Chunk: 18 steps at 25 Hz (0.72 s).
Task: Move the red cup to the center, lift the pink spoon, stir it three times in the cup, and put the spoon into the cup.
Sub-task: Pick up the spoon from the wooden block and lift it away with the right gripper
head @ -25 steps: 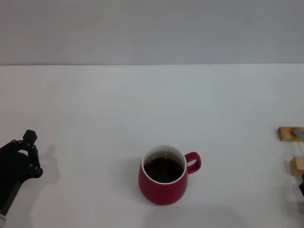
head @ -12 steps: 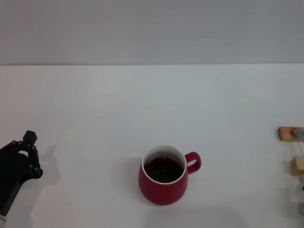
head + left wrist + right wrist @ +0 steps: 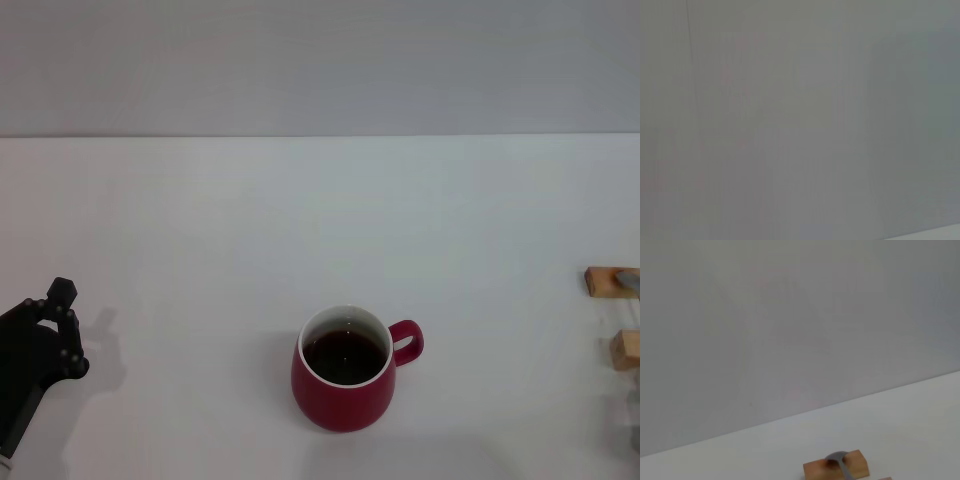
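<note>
The red cup (image 3: 344, 368) stands on the white table near the front middle in the head view, holding dark liquid, its handle pointing right. At the far right edge the spoon (image 3: 629, 279), greyish here, lies with its rounded end on a wooden block (image 3: 601, 281). The right wrist view shows the same spoon end (image 3: 836, 458) on that block (image 3: 815, 470). My left gripper (image 3: 50, 325) sits low at the front left, well away from the cup. My right gripper is out of view.
A second wooden block (image 3: 625, 350) sits at the right edge, nearer than the first. The white table (image 3: 300, 220) ends at a grey wall behind. The left wrist view shows plain grey wall and a corner of the white table.
My left gripper has stayed in place. A dark part of the right arm at the right edge has left the head view. The cup has not moved.
</note>
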Each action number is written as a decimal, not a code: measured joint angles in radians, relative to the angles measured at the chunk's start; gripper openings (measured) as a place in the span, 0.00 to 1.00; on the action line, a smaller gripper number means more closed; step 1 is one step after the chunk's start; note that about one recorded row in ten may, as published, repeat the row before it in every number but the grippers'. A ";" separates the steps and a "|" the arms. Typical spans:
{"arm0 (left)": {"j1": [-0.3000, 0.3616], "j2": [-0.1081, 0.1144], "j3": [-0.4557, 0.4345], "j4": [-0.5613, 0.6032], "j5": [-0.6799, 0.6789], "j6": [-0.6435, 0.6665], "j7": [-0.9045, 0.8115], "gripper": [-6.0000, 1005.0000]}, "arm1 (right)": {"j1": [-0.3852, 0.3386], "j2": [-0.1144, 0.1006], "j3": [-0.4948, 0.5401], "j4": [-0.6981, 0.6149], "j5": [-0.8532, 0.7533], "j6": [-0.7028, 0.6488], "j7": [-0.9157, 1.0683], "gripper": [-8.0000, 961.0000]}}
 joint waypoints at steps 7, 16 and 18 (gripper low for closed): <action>0.001 0.000 0.000 0.000 0.000 0.003 -0.001 0.00 | 0.001 0.001 0.000 -0.001 0.000 0.002 0.000 0.44; 0.001 0.000 0.003 0.000 0.000 0.004 -0.001 0.00 | 0.008 0.000 0.000 0.002 0.000 0.009 0.000 0.43; 0.001 0.000 0.003 0.000 0.000 0.004 -0.001 0.00 | 0.009 0.000 0.000 0.001 0.000 0.009 0.000 0.42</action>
